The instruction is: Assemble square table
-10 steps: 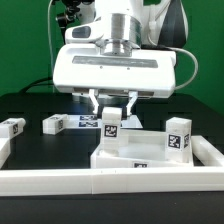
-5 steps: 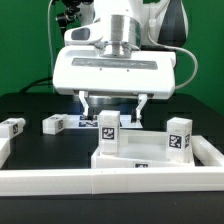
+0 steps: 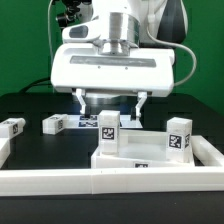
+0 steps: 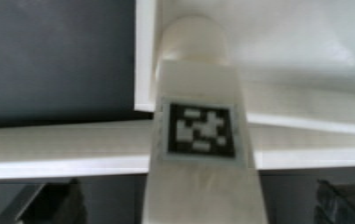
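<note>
The jaws are spread wide, nothing grasped, and are held astride the upright leg (image 3: 108,128) standing on the square slab (image 3: 140,157) on the bench (image 3: 50,146) (a second leg (image 3: 178,135) stands on it too); the first is judged seated firmly enough to be left unsupported.

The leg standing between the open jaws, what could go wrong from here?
1. The jaws stand open on either side of the upright leg. Any sideways drift while lifting away could clip and tip it, since how firmly it sits in the square table top cannot be seen.
2. A second leg stands on the same top toward the exterior view's right. A swing that way could strike it.
</note>
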